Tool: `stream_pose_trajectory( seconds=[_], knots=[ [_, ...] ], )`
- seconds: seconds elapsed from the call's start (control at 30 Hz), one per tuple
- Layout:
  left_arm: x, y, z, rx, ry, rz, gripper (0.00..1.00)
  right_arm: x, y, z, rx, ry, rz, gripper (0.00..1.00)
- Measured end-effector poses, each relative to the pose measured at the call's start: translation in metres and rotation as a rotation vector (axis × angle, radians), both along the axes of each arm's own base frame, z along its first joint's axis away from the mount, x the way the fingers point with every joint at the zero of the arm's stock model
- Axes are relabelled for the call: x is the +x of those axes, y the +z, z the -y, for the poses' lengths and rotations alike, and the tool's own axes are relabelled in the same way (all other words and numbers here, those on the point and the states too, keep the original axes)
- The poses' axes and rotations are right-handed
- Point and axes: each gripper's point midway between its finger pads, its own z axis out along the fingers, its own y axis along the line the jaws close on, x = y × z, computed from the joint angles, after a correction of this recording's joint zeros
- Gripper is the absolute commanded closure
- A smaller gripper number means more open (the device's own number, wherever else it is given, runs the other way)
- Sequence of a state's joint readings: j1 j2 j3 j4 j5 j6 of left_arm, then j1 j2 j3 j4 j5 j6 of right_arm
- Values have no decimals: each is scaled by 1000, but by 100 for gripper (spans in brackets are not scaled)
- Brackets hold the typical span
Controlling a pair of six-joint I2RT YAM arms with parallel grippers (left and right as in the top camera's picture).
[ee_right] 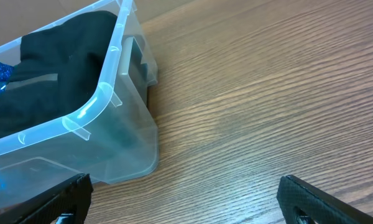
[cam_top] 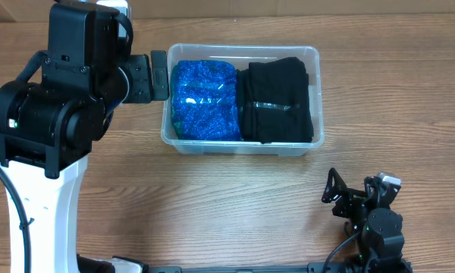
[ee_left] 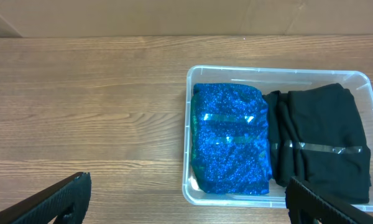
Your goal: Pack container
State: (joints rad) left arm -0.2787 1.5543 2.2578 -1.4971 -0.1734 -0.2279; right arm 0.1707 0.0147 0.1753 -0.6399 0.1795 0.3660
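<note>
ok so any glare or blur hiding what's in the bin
Overhead: sharp, evenly lit, slight tape glint on the blue bundle. Left wrist: brighter tape glare there, contents readable. Right wrist: highlights along the container rim, black bundle visible inside.

Left arm (cam_top: 53,114): raised high, left pincer (cam_top: 158,76) pointing down toward the table, jaws spread wide, nothing held. Its fingers (ee_left: 56,200) sit at the wrist view's bottom corners. Right arm (cam_top: 379,227): folded low, right pincer (cam_top: 331,189) also spread wide, nothing held.
</note>
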Motion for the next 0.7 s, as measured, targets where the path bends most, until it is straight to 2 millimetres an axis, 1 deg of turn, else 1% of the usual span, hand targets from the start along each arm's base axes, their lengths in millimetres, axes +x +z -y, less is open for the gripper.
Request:
stream_pose_trajectory(
  seconds=[0.5, 0.53, 0.6, 0.63, 0.7],
  knots=[
    [-1, -1, -2, 10, 2, -4, 0, 0, 0, 0, 0, 0, 0, 0],
    [2, 1, -8, 30, 14, 10, 0, 0, 0, 0, 0, -1, 0, 0],
    [14, 12, -13, 18, 9, 94, 0, 0, 0, 0, 0, 0, 0, 0],
    [12, 15, -17, 7, -26, 139, 0, 0, 0, 0, 0, 0, 0, 0],
    [3, 19, -23, -18, -82, 253, 0, 0, 1, 0, 1, 1, 3, 0]
  ],
)
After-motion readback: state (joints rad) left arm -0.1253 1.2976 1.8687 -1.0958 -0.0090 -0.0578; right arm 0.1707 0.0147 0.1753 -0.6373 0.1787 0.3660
